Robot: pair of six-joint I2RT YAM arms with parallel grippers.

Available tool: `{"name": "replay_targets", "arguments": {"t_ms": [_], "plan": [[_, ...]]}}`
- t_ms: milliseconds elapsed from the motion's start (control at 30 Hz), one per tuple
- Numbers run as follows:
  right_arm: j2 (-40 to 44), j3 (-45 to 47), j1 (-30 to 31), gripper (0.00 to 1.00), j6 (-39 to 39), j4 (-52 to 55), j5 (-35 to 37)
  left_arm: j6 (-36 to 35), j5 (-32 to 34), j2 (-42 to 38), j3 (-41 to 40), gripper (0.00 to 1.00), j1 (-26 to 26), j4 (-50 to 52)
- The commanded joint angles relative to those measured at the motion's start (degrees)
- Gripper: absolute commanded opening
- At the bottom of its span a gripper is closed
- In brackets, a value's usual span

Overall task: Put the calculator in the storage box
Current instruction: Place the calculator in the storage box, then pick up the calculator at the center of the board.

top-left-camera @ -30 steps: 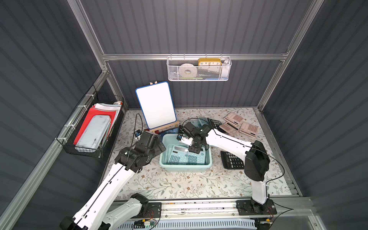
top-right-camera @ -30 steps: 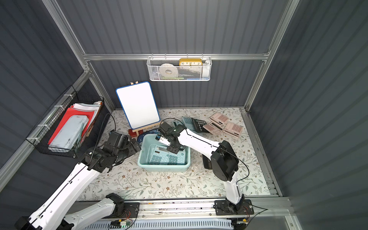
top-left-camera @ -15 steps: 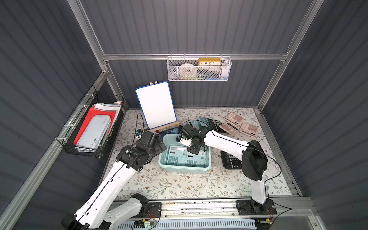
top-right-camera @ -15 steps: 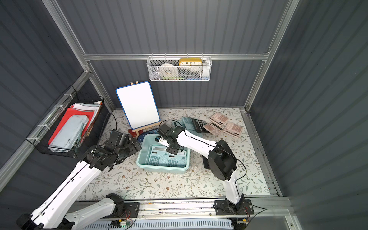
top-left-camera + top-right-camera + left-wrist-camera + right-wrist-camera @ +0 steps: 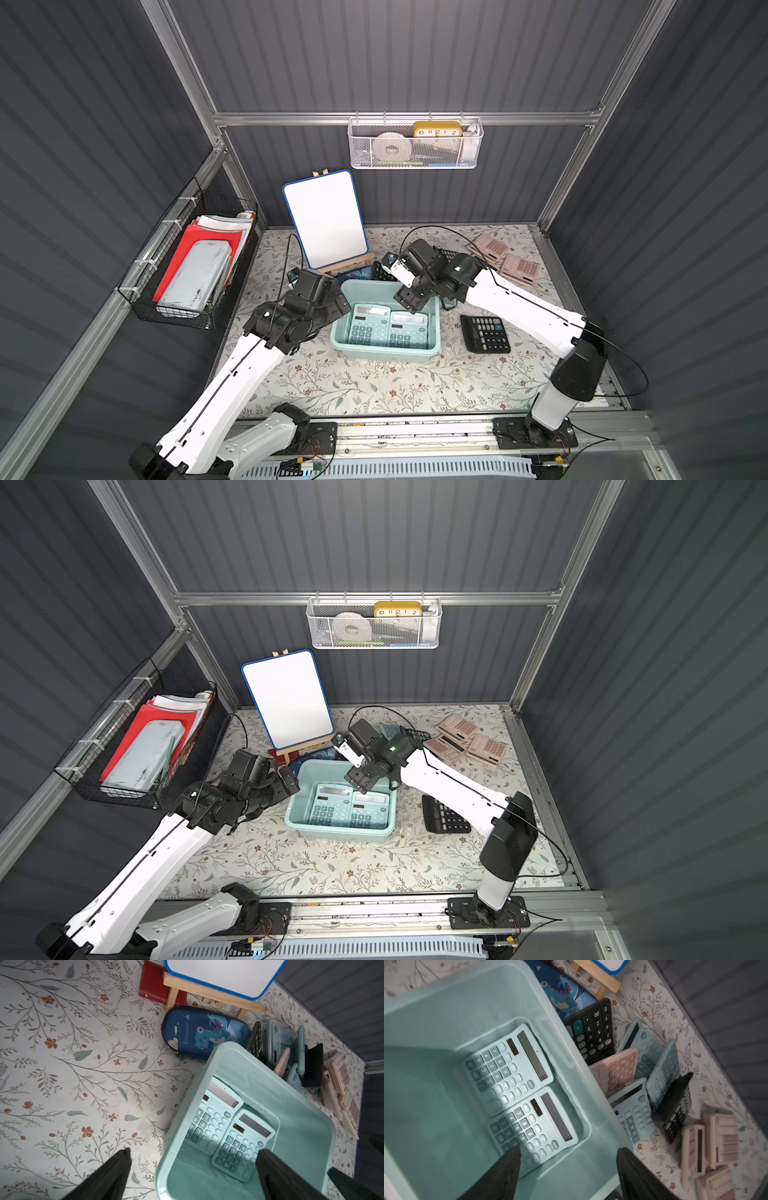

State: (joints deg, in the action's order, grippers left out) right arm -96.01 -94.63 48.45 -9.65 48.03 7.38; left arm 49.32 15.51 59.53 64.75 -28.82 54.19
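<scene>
1. The left gripper point(image 5: 193, 1152) hovers at the left edge of the storage box point(image 5: 384, 353). Its jaws are spread wide and hold nothing, with one finger over the worktop point(image 5: 374, 386) and the other over the box's inside. It looks the same as a second ago.
2. The box stands mid-worktop. On its floor two calculators lie flat, face up and side by side: the first teal calculator point(image 5: 368, 328) on the left and the second teal calculator point(image 5: 409, 330) on the right.
3. The right gripper point(image 5: 569, 1151) hangs over the box's far right corner. A second ago its jaws were nearly together. Now they stand apart with nothing between them, and one fingertip point(image 5: 513, 1154) is well above the second teal calculator's keys. I judge that this calculator has just been let go inside the box, so this placement is done.
4. Further right, a black calculator point(image 5: 485, 333) lies on the worktop just beside the box. A leaning pile of calculators point(image 5: 633, 1076) stands behind the box, and pink calculators point(image 5: 505, 262) lie near the far right corner. If more are to be stored, the right arm should lift clear of the rim before it reaches for one.
</scene>
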Motion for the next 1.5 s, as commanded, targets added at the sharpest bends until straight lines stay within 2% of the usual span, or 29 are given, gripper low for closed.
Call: {"name": "replay_targets", "arguments": {"t_ms": [0,133,333,567,833,1000,1233,1467], "plan": [[4.73,4.32,-1.17,0.82,9.33,-2.76,-2.83,-1.91,-7.27,1.82,-0.99,0.99,0.34,-3.12],[11.91,11.24,-4.24,0.87,15.92,-7.44,-6.84,-1.82,-12.44,3.17,-1.36,0.99,0.26,-7.27],[21.04,19.63,-13.79,0.88,25.02,-10.67,-16.27,-3.75,-19.48,7.12,1.56,0.99,-0.05,-10.90],[30.16,27.77,-24.03,0.88,31.05,-8.32,-15.70,-4.31,-19.99,13.35,6.09,0.99,-4.25,-14.31],[39.92,40.94,-32.67,0.90,41.22,-7.77,-14.98,-5.37,-23.23,21.19,11.35,0.99,-5.54,-18.61],[44.18,47.41,-36.21,0.91,45.11,-5.26,-12.40,-8.37,-25.29,30.78,23.39,0.99,-7.34,-16.72],[47.14,54.05,-42.43,0.92,49.60,-3.74,-14.10,-8.98,-27.09,43.19,37.70,0.99,-12.29,-16.86],[49.42,64.62,-50.28,0.91,56.38,-11.99,-24.97,-8.98,-29.45,57.04,52.26,0.99,-15.38,-15.68]]}}
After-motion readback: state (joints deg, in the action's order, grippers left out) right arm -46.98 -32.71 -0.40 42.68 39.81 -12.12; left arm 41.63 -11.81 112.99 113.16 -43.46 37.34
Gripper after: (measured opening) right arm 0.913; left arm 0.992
